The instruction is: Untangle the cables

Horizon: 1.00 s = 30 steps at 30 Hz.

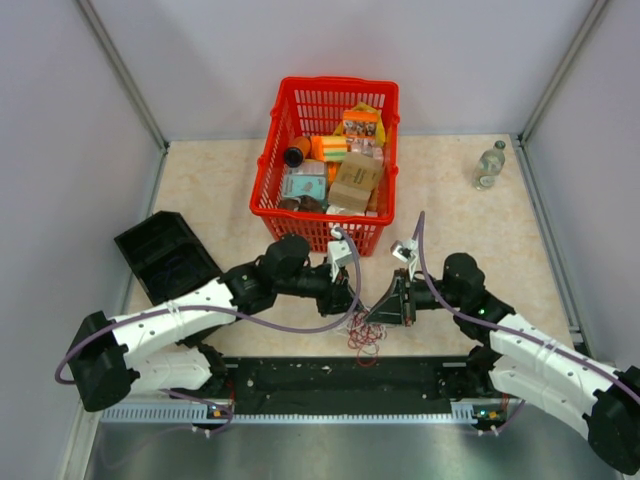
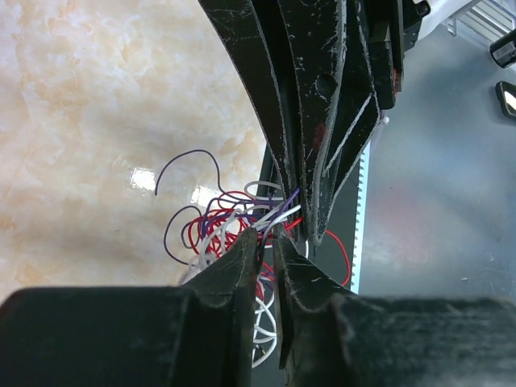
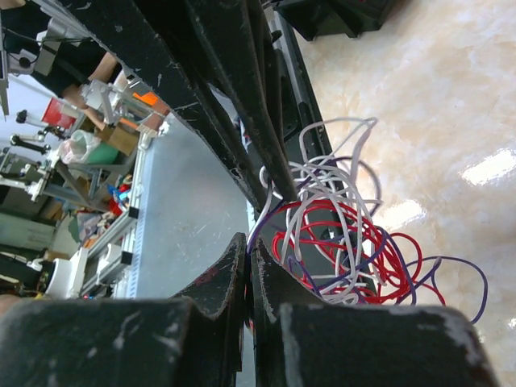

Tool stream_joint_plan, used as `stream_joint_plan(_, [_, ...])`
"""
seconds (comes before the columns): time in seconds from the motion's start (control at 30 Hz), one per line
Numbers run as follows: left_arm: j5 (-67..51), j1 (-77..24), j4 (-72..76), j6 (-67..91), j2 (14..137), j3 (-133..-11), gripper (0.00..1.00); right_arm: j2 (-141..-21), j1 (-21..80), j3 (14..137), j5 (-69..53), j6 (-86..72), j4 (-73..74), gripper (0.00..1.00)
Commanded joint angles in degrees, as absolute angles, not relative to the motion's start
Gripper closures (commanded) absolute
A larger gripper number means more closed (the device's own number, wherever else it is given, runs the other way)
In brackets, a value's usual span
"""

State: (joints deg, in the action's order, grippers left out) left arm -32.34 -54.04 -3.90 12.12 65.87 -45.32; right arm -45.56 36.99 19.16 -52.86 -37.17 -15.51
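Pinching strands of the cables (image 3: 347, 234) with right fingers (image 3: 218, 282) pressed together, likely anchoring the tangle well above the front of the bench (image 1: 450, 200); meeting them tip to tip with left fingers (image 2: 234, 266) narrowly parted around other strands, seemingly ready to tease apart. Beyond, red basket (image 1: 330, 160).

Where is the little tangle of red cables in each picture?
Top external: the cables sit just below the middle, near the table's front edge.
Left wrist: the cables are a little below and left of the centre.
Right wrist: the cables are right of centre, in the lower half.
Shared landmark: the beige marbled table shows next to them in all three.
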Motion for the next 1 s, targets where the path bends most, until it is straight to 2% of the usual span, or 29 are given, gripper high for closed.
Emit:
stream_joint_plan(0.0, [-32.17, -54.05, -2.37, 10.73, 65.39, -47.37, 0.88, -45.35, 37.35, 19.69, -54.49, -37.35, -19.51, 1.00])
stream_joint_plan(0.13, [-30.86, -54.05, -4.92, 9.84, 64.52, -47.37, 1.00, -45.35, 37.35, 19.95, -52.57, -36.04, -17.68, 1.00])
stream_joint_plan(0.23, [-27.35, -54.05, -5.97, 10.11, 62.06, -46.85, 1.00, -45.26, 37.35, 21.88, -44.77, -30.78, -8.83, 1.00])
stream_joint_plan(0.3, [-25.50, -54.05, -5.89, 10.81, 60.65, -46.41, 1.00, -45.09, 37.35, 23.20, -37.82, -28.22, -2.14, 0.89])
stream_joint_plan(0.37, [-24.26, -54.05, -5.19, 12.47, 59.60, -46.23, 1.00, -45.61, 37.44, 23.47, -36.21, -27.77, -1.75, 0.74])
stream_joint_plan(0.4, [-24.26, -54.05, -4.49, 13.35, 59.42, -46.14, 1.00, -45.70, 37.62, 23.21, -36.04, -28.56, -2.98, 0.74])
stream_joint_plan(0.43, [-24.17, -54.14, -3.87, 14.40, 59.24, -46.14, 1.00, -45.88, 38.14, 22.94, -35.25, -29.43, -3.95, 0.75])
stream_joint_plan(0.47, [-23.65, -54.23, -3.35, 15.37, 58.98, -46.14, 1.00, -46.05, 38.75, 22.68, -33.68, -30.05, -4.74, 0.82])
stream_joint_plan(0.5, [-21.29, -54.40, -3.43, 16.16, 58.45, -46.40, 1.00, -46.05, 39.37, 22.76, -31.49, -30.67, -4.40, 0.96])
stream_joint_plan(0.53, [-18.05, -54.58, -3.95, 17.13, 57.75, -46.32, 1.00, -46.05, 39.46, 22.50, -27.90, -31.54, -3.70, 1.00])
stream_joint_plan(0.7, [4.08, -55.28, -7.37, 21.87, 48.97, -47.63, 1.00, -46.14, 39.46, 21.18, -9.55, -36.55, 2.78, 1.00])
stream_joint_plan(0.77, [7.72, -55.46, -8.08, 22.50, 45.72, -49.04, 1.00, -46.14, 39.38, 20.14, -4.66, -39.46, 4.75, 1.00])
stream_joint_plan(0.83, [9.31, -55.46, -8.96, 23.38, 43.87, -51.49, 1.00, -46.32, 39.46, 18.82, -12.08, -35.88, -1.89, 0.67])
stream_joint_plan(0.87, [8.79, -55.46, -8.96, 23.64, 43.51, -52.72, 1.00, -46.49, 39.64, 18.11, -19.96, -33.42, -6.63, 0.48])
stream_joint_plan(0.97, [7.30, -55.46, -10.10, 24.69, 44.64, -57.20, 1.00, -45.71, 41.74, 17.32, -25.75, -28.49, -11.15, 0.29])
